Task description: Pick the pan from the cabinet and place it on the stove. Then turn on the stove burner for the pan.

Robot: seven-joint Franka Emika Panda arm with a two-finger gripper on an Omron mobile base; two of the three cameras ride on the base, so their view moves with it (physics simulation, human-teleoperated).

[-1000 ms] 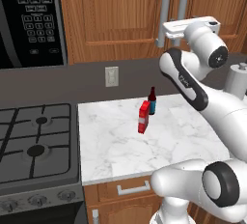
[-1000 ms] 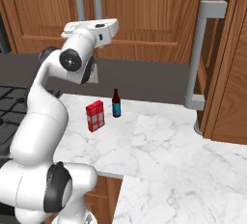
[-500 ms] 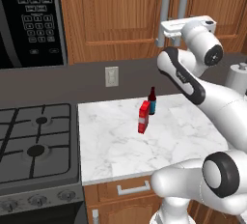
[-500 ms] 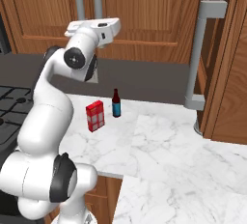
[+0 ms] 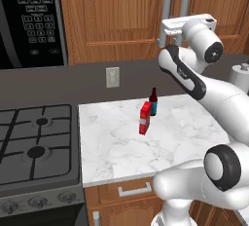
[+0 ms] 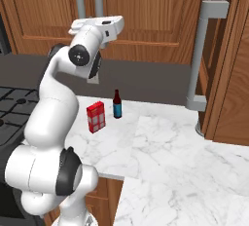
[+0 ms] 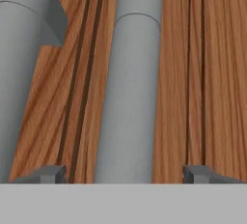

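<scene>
- Kitchen corner w/ white marble bench (image 5: 121,152), dark backsplash behind it, brown wood cabinet (image 5: 112,15) above.
- Nearest: stove (image 5: 34,147) at left of the bench, black grates, larger stove burner (image 5: 36,152) toward the front, smaller head behind it, grey knobs along the front edge. Nothing sits on the grates.
- Mid bench: red carton (image 5: 145,118) upright, dark bottle (image 5: 153,102) just beside and behind it. Both well below the arm, not in its way.
- Wall outlet (image 5: 113,77) on the backsplash; black microwave (image 5: 31,20) up left, over the stove.
- Far: gripper (image 7: 126,174) raised to the cabinet doors, right at the pair of vertical silver bar handles (image 5: 174,6).
- Hand view: fingers (image 7: 48,174) apart, wide; the right-hand bar handle (image 7: 130,88) stands between them, other bar off to one side. Can't tell if the tips touch the bar yet; looks like a gap each side.
- Pan: not visible. Doors shut, so presumably inside the cabinet, unconfirmed.
- Step, my read: first one, getting the cabinet open. Pick, place and burner knob all yet to do.
- Next move calls for: close fingers squarely on the bar, then pull along the door's swing arc, not straight back, or the grip slips. Keep elbow clear of bottle and carton.
</scene>
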